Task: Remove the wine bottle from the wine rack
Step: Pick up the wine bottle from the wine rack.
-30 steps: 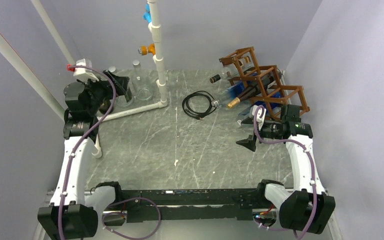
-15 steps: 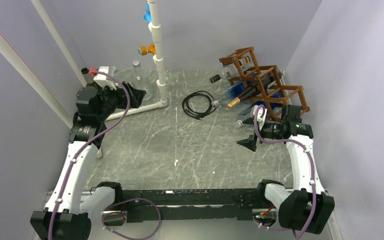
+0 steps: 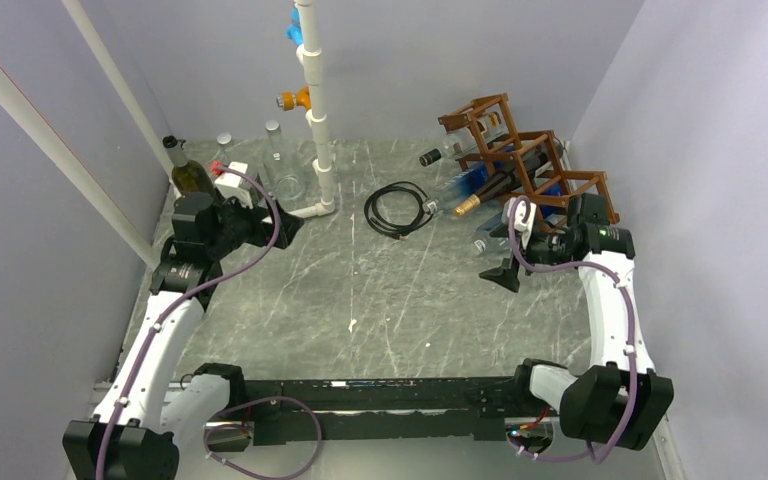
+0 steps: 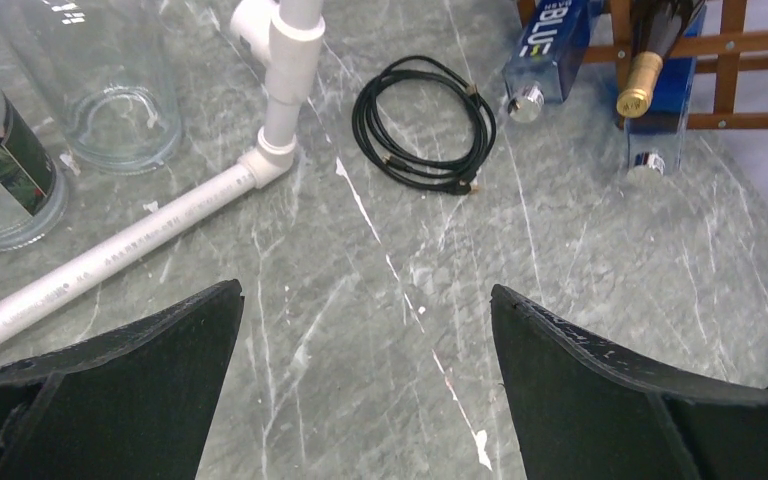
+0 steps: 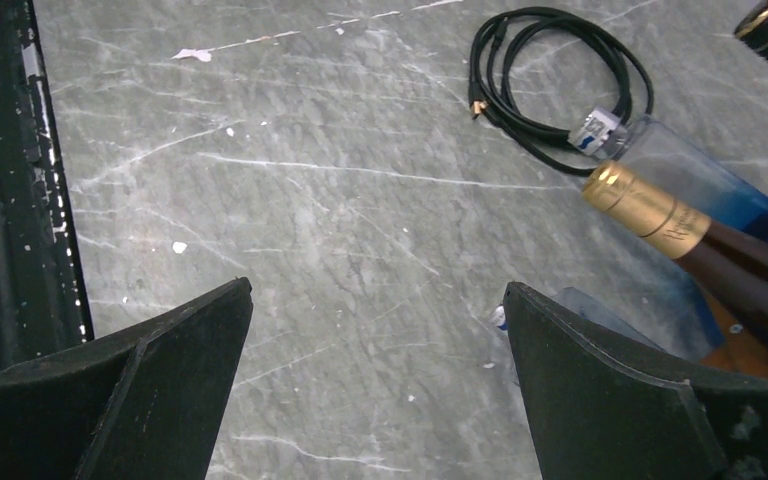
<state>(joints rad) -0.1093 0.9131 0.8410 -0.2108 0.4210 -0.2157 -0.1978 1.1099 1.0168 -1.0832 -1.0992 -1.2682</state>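
Note:
The reddish-brown wine rack [image 3: 535,165] stands at the back right, several bottles lying in its cells. A dark wine bottle with a gold foil neck [image 3: 478,199] pokes out of it toward the table's middle. That gold neck [image 5: 648,211] shows in the right wrist view and as a gold cap [image 4: 644,72] in the left wrist view. My right gripper [image 3: 500,256] hovers open just in front of the rack, nothing between its fingers [image 5: 600,380]. Over the left part of the table, far from the rack, my left gripper [image 3: 282,227] is open and empty.
A coiled black cable [image 3: 397,208] lies mid-table beside the rack. Blue glass bottles [image 4: 550,40] also rest in the rack. A white PVC pipe frame [image 3: 315,100], clear glass jars [image 3: 282,172] and an upright green bottle [image 3: 188,176] stand at the back left.
My left arm has swung out of the back-left corner toward the table's middle, uncovering the green bottle. My right gripper has shifted slightly nearer the rack. Both stay open.

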